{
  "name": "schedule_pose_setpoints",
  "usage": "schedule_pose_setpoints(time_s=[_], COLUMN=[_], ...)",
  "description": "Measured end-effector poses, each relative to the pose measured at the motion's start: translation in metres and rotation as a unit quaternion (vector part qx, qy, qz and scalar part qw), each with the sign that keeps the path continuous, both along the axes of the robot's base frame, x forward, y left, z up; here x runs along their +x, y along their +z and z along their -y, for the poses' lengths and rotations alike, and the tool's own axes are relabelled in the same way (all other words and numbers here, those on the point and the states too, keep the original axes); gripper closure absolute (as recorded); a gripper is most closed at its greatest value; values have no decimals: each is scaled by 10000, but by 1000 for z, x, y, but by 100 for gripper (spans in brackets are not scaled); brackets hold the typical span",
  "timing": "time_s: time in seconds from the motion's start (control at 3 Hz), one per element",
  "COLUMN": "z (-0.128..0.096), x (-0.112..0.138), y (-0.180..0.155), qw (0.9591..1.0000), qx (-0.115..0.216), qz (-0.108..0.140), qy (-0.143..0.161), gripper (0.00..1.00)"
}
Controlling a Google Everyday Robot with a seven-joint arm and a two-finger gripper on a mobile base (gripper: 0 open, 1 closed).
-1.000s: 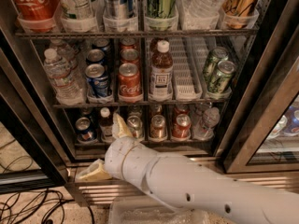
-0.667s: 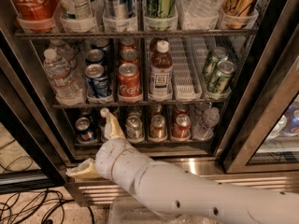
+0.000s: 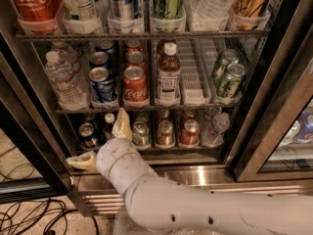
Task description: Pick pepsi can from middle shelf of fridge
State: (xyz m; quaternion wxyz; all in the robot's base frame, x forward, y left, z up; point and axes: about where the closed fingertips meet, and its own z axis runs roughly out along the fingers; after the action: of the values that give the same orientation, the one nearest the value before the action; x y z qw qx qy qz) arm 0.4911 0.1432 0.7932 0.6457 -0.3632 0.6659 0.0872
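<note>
Below middle shelf [image 3: 166, 106], by fridge [image 3: 205, 173] lower rack [image 3: 171, 150] | pincer [image 3: 96, 137]: fingers [image 3: 122, 124] spread wide, empty | pepsi can [image 3: 102, 84]: upright on middle shelf, second lane front, left of Coca-Cola can [image 3: 135, 84] | lies directly above pincer

I count on the middle shelf [image 3: 195, 105] three blue pepsi cans [image 3: 102, 83] in one lane, three red Coke cans [image 3: 135, 85] next lane over, two green cans [image 3: 232, 80] at right, two water bottles [image 3: 61, 80] at left, one white-capped brown bottle [image 3: 168, 77] showing, plus my one hand [image 3: 96, 137], spread wide, just below that shelf's front edge.
</note>
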Motion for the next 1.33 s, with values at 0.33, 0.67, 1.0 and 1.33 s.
schedule_pose_setpoints(time_s=[0.33,0.67,1.0,1.33], z=[8,13,25,55], x=[10,19,32,45], y=[3,7,16,24], qw=[9976,9919,9829,9677], qx=[340,593,743,817], qz=[-70,-20,216,491], qy=[-604,-1121,-1672,-2335], gripper=[0,0,0,0])
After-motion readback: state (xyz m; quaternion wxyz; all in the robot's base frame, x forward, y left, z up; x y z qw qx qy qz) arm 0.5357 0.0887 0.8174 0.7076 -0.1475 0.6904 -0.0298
